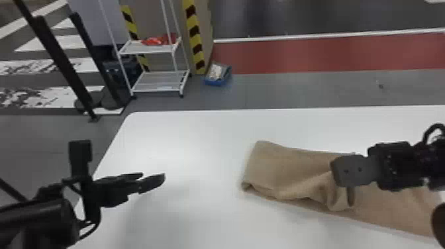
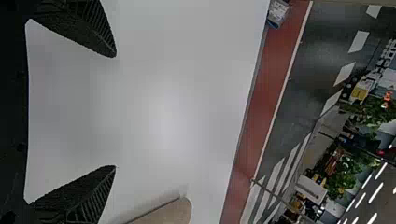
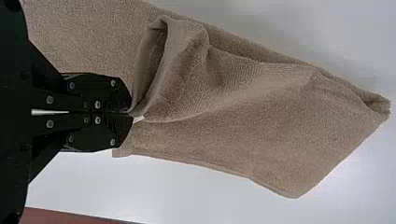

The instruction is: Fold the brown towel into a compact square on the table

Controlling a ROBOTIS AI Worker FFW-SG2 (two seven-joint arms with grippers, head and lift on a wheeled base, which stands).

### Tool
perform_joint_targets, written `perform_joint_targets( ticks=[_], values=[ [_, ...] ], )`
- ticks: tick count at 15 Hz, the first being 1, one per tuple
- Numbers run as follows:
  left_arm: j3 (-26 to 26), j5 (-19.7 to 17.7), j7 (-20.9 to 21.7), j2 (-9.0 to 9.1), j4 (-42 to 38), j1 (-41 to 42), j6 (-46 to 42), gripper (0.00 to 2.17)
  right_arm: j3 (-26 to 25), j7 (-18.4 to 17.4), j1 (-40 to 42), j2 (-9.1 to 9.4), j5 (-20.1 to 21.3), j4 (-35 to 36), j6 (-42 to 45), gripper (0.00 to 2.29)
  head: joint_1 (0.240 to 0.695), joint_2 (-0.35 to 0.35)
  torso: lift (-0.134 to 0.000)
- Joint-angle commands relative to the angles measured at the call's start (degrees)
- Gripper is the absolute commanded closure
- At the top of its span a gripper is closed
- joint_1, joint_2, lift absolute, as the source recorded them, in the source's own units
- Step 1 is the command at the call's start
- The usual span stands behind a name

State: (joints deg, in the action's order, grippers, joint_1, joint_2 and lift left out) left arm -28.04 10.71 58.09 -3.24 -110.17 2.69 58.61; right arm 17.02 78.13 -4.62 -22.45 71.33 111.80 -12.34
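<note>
Right tool (image 1: 341,178) clamps the towel (image 1: 288,165).
Left tool (image 1: 154,175), fingers apart, has room between table's (image 1: 198,135) left edge and towel.

Brightly lit across the white worktop (image 1: 198,139), with a pale sheen in the head view. Glares softly on the bare surface in the left wrist view, and whitens beside the brown towel (image 1: 284,165) in the right wrist view. Shaded faintly along the towel's edges, darker inside its folds. Streaked with bright ceiling lights (image 2: 375,192) in the left wrist view's background.
</note>
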Motion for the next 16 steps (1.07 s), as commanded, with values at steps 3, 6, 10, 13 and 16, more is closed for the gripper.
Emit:
perform_joint_targets(
  ticks=[3, 6, 10, 13, 16],
  values=[
    [0.3, 0.1, 0.1, 0.25, -0.1, 0.1, 0.4, 0.02, -3.0, 0.2, 1.2, -0.40, 1.4, 0.1, -0.4, 0.00, 0.695, 0.139, -0.124],
    [0.8, 0.4, 0.0, 0.16, -0.1, 0.1, 0.6, 0.02, -6.1, 0.2, 3.2, -0.40, 0.3, 1.6, 0.1, 0.02, 0.695, 0.110, -0.124],
    [1.8, 0.6, -0.3, 0.08, 0.0, -0.1, 0.6, 0.02, -8.7, 0.2, 4.7, 0.04, -2.1, 2.6, 0.1, 0.06, 0.695, 0.092, -0.124],
    [2.4, 0.7, -0.4, 0.08, 0.0, -0.1, 0.6, 0.02, -6.7, 0.2, 4.7, 0.74, -1.3, 2.3, -0.3, 0.25, 0.695, 0.083, -0.124],
    [2.4, 0.7, -0.4, -0.10, 0.1, -0.1, 0.6, 0.02, -5.8, 0.2, 3.8, 0.83, -1.1, 1.2, -0.3, 0.66, 0.695, 0.094, -0.124]
  ],
)
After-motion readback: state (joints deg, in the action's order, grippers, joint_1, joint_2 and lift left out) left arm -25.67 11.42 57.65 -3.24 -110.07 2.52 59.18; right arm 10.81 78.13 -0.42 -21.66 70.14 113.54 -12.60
